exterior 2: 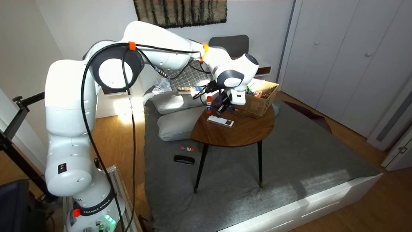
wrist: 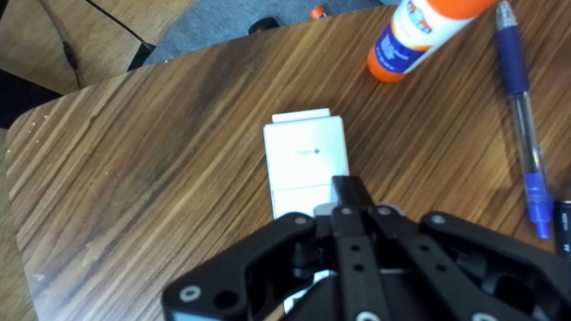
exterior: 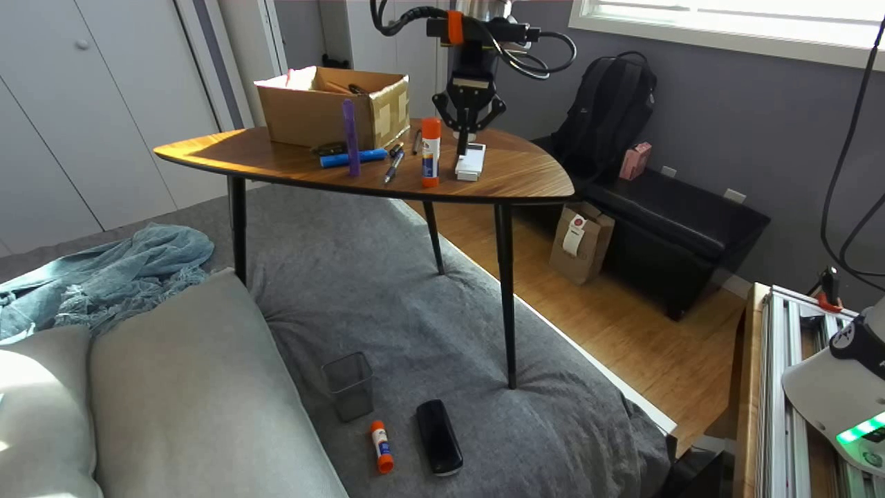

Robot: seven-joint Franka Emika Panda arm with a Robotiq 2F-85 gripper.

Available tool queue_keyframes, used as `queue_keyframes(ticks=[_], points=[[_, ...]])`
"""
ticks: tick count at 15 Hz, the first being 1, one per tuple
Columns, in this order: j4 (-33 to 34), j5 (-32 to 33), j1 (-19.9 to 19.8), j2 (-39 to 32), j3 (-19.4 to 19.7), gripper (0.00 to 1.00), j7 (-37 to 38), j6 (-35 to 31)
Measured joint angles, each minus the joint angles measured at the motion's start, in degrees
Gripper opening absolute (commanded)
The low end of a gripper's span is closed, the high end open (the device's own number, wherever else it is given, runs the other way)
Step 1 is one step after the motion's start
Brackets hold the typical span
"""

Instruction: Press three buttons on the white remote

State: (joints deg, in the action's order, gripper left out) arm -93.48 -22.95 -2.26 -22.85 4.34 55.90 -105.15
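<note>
The white remote (exterior: 471, 163) lies flat on the wooden table (exterior: 525, 176). It also shows in an exterior view (exterior 2: 220, 121), with a dark patch at one end. In the wrist view the remote (wrist: 303, 154) shows a faint line and small marks on its face. Its lower part is hidden behind my gripper (wrist: 345, 179). My gripper is shut with nothing between its fingers and points down. Its fingertips overlap the remote's right edge in the wrist view. In an exterior view the gripper (exterior: 462, 151) is at the remote's side. I cannot tell whether it touches the remote.
A glue stick (wrist: 403, 42) stands upright close to the remote. A pen (wrist: 519, 102), a blue marker (exterior: 352, 158) and an upright purple object (exterior: 350, 138) are on the table. A cardboard box (exterior: 325, 114) stands at the back. A black oblong device (exterior: 439, 437) lies on the bed below.
</note>
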Motion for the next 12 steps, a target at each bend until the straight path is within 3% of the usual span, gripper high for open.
queue_keyframes(ticks=[12], points=[[0.7, -0.1, 0.0, -0.2, 0.0, 0.00, 0.0, 0.0]])
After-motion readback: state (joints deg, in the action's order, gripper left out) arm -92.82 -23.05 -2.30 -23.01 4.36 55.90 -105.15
